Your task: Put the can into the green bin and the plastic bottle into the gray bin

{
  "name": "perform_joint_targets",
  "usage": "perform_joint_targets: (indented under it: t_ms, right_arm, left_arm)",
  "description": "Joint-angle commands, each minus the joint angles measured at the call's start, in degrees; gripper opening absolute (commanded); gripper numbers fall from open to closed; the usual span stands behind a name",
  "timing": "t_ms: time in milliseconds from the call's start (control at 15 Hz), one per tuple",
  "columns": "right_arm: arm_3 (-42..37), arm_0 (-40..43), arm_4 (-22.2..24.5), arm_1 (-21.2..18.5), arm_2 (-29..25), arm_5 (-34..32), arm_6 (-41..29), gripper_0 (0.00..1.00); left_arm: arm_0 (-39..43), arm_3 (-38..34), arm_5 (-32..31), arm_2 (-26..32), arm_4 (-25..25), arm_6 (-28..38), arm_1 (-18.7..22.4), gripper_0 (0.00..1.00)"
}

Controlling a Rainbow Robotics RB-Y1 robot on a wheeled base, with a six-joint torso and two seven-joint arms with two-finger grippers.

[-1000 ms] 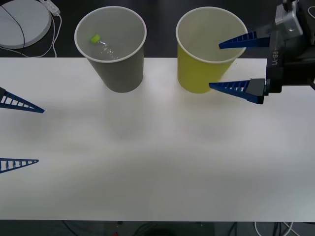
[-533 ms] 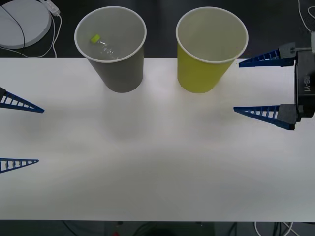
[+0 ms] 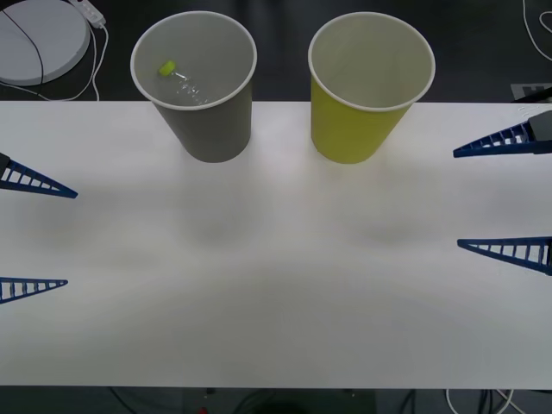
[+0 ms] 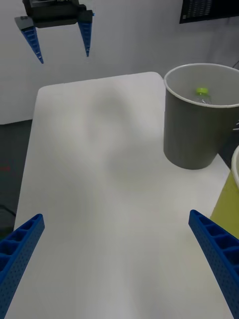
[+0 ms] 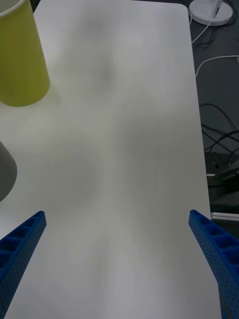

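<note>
The gray bin (image 3: 205, 121) stands at the table's far edge, left of the green bin (image 3: 354, 129). Inside the gray bin lies the plastic bottle (image 3: 183, 82) with its lime cap. The can is out of view; I see only the pale inner wall of the green bin. My right gripper (image 3: 457, 199) is open over the table's right edge, well clear of the green bin. My left gripper (image 3: 71, 239) is open at the left edge. The right wrist view shows the gray bin (image 4: 191, 129), the bottle (image 4: 201, 92), the green bin (image 4: 230, 199) and the left gripper (image 4: 63, 58).
The white table (image 3: 276, 302) spreads wide between the two grippers. A white round device (image 3: 39, 39) with a cable sits beyond the far left corner. Cables (image 5: 219, 144) lie on the floor beside the table. In the left wrist view the green bin (image 5: 20, 60) is cut off at the top left corner.
My right gripper has drawn back from the green bin's rim, moving right and toward the near side, open throughout. The left arm has not moved.
</note>
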Motion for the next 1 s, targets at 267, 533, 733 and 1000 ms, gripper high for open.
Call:
perform_joint_targets:
  t_ms: [267,533,733,1000]
  right_arm:
    - [-4.88,10.19,-0.14,1.88,-6.92,-2.86,2.13,1.00]
    - [-7.78,15.02,-0.05,3.02,-9.99,-2.86,3.36,1.00]
    - [-8.22,15.55,-0.05,3.55,-10.17,-2.86,4.07,1.00]
    - [-8.13,15.55,-0.05,3.72,-10.17,-2.86,4.59,1.00]
  left_arm:
    - [0.00,0.00,0.00,0.00,0.00,0.00,0.00,1.00]
    - [0.00,0.00,0.00,0.00,0.00,0.00,0.00,1.00]
    - [0.00,0.00,0.00,0.00,0.00,0.00,0.00,1.00]
    - [0.00,0.00,0.00,0.00,0.00,0.00,0.00,1.00]
